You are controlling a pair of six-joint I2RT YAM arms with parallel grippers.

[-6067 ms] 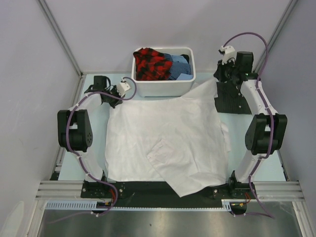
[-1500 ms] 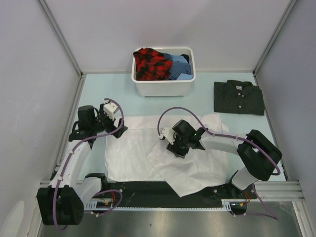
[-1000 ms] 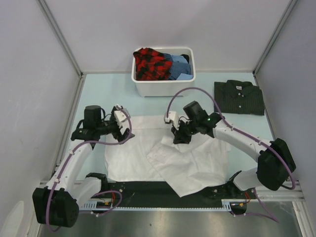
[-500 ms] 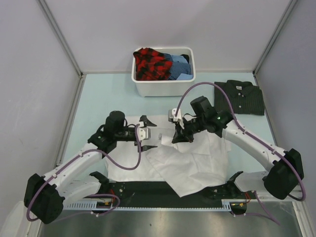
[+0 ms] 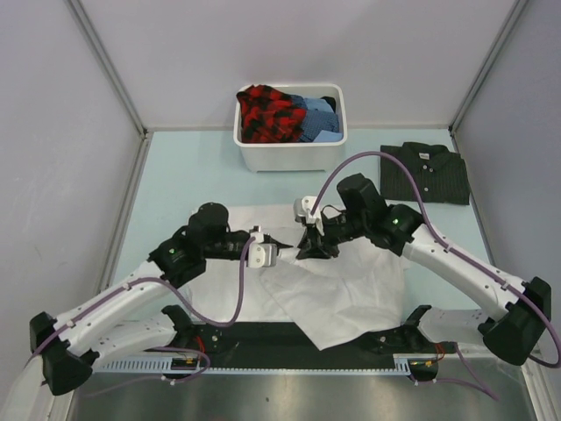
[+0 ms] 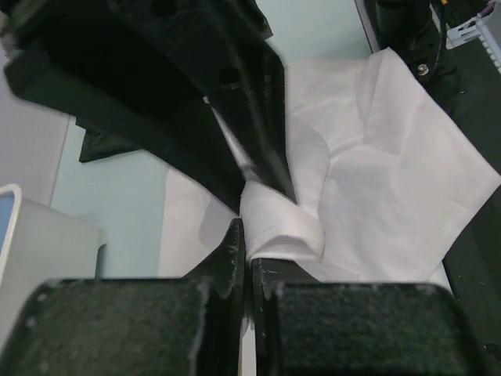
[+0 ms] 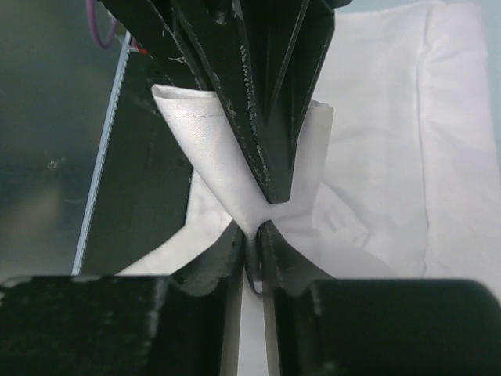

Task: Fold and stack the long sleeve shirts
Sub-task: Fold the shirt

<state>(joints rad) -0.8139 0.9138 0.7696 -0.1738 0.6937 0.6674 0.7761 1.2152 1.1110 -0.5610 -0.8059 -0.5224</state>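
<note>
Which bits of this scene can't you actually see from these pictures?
Top view: too small to see how the left fingers and right fingers grip the white shirt.
Top view: the shirt's collar and sleeves are lost in its folds.
Top view: the tub's deeper contents lie under the checked cloth.
Wrist views: the fingers block much behind them.

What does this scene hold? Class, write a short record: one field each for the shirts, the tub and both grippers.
white shirt: spread flat, one fold pinched up near its middle
striped shirt: folded, far right, apart from the white shirt
tub: far centre, filled with coloured clothes
left gripper: shut on the white shirt
right gripper: just opening at the same fold, facing the left gripper
</note>
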